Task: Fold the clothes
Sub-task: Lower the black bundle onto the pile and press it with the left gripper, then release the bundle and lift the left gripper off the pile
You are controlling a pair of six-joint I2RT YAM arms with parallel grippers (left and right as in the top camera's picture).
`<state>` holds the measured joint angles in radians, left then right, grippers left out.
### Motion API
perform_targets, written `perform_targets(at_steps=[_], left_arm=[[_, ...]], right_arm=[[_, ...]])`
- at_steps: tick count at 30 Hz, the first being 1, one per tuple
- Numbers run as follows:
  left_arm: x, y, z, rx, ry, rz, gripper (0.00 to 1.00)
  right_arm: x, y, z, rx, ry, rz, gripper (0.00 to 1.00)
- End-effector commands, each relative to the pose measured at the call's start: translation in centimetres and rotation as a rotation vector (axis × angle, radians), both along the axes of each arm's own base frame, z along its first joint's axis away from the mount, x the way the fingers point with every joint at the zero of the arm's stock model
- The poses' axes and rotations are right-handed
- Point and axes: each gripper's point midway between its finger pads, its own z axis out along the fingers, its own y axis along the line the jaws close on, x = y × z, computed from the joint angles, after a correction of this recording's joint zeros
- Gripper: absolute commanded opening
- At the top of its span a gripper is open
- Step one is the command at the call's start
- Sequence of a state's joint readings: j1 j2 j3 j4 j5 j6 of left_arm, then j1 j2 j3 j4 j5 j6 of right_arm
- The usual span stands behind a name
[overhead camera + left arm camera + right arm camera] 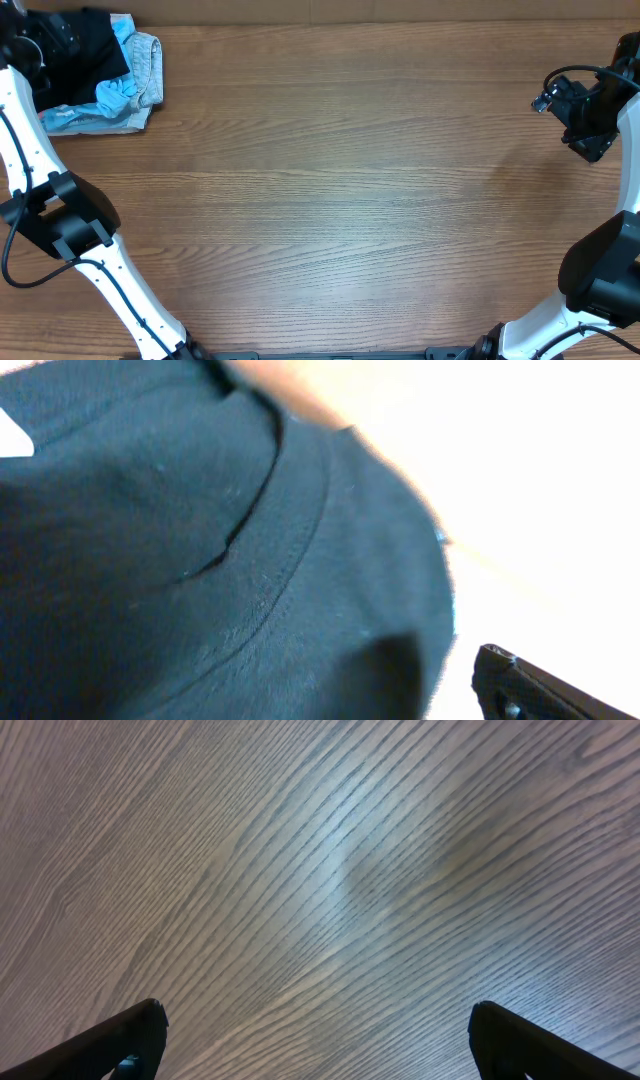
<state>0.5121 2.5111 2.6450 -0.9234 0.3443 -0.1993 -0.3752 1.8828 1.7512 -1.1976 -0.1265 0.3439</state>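
The black garment (200, 560) fills much of the view in front of my left fingers (530, 685). It is so close that I see the weave and a stitched band (290, 550) curving across it. A small white label (12, 438) shows at the far edge of the cloth, up and away from my fingertip. Only one left fingertip shows, low and to the side of the fabric, just off its edge. The other is out of sight, but my left fingers are wide apart, not pinching cloth.

From above, the black garment lies bunched at the table's (330, 190) far corner, right where my left fingers are. A pale blue garment (118, 95) and a grey garment (148, 65) are crumpled against its side, touching it.

My right fingers (120, 1040) stand wide apart with nothing between them. Below them is only bare wood grain. They hang over the opposite side of the table, well apart from the black garment and the heap.
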Motion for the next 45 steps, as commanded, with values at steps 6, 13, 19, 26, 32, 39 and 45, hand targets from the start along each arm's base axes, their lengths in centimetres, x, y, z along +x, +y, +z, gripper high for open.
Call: perform_targets(at_steps=[6, 13, 19, 26, 32, 39, 45], left_arm=[[-0.7, -6.5, 14.0, -0.146, -0.256, -0.040, 1.00], [-0.2, -9.2, 13.8, -0.296, -0.231, 0.008, 1.00], [1.2, -9.8, 16.2, -0.267, -0.334, -0.036, 0.93], [0.5, -3.8, 14.5, 0.071, -0.264, 0.166, 0.11], [-0.4, -1.0, 9.0, 0.247, -0.070, 0.199, 0.04], [1.0, 1.0, -0.5, 0.319, 0.106, 0.149, 0.17], [0.8, 1.6, -5.3, 0.295, 0.194, 0.149, 0.20]], right_arm=[[0.4, -0.2, 0.7, -0.008, -0.019, -0.005, 1.00], [0.4, -0.2, 0.7, -0.008, -0.019, -0.005, 1.00], [0.4, -0.2, 0.7, -0.008, -0.019, -0.005, 1.00], [0.4, -0.2, 0.7, -0.008, -0.019, -0.005, 1.00], [0.4, -0.2, 0.7, -0.008, -0.019, -0.005, 1.00], [0.4, -0.2, 0.7, -0.008, -0.019, -0.005, 1.00], [0.4, -0.2, 0.7, -0.008, -0.019, -0.005, 1.00]])
